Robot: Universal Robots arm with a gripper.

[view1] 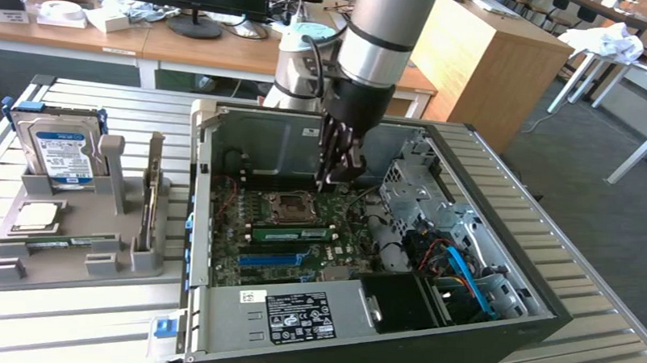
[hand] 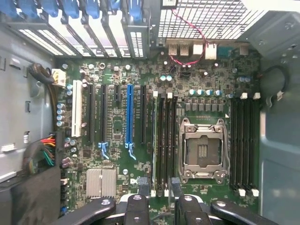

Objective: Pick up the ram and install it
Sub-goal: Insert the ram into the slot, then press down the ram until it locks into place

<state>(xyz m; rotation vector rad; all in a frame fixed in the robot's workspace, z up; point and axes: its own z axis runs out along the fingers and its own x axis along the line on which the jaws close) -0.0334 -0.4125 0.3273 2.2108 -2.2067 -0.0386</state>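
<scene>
While hand (view1: 335, 182) hangs released, empty | ram (view1: 289, 233) stands seated in motherboard (hand: 117, 171) | just below hand

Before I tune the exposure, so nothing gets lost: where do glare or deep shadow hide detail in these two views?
Exterior view: daylight washes the table slats pale, while the case corner by the blue cable sinks into shadow. Wrist view: the vent grille glares white with backlight, the board is evenly lit, and the black cover beside it reads almost featureless.
</scene>
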